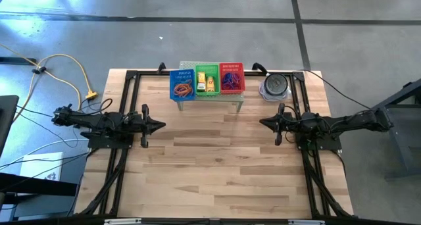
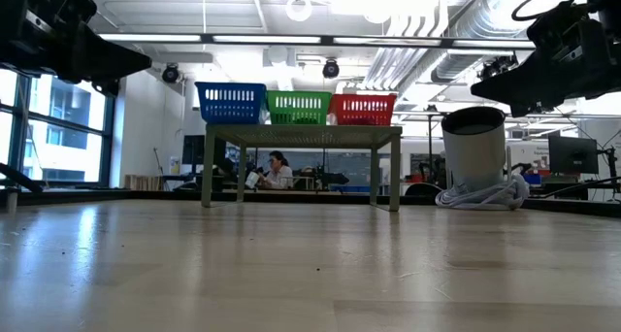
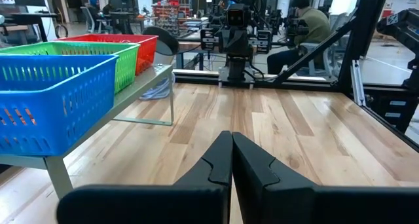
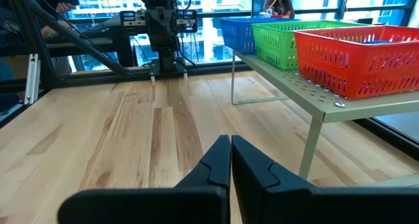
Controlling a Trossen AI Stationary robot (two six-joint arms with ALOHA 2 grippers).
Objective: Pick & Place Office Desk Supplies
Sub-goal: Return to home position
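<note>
Item: rubber-band loops [image 1: 182,90] and yellow packets [image 1: 209,85], binned on the shelf [image 1: 227,97] at the far middle of the bench [image 1: 217,172]. I judge them light and limp, best pinched at a raised strand. My left end effector [image 1: 161,125] and right end effector [image 1: 262,123] are both clenched and empty, well apart, with open bench between them and the shelf edge just beyond.

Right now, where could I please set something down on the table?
Bare table between the left hand and right hand, and across the near half. Crowded: the far edge, with the shelf carrying three bins and the round grey object beside it.
</note>
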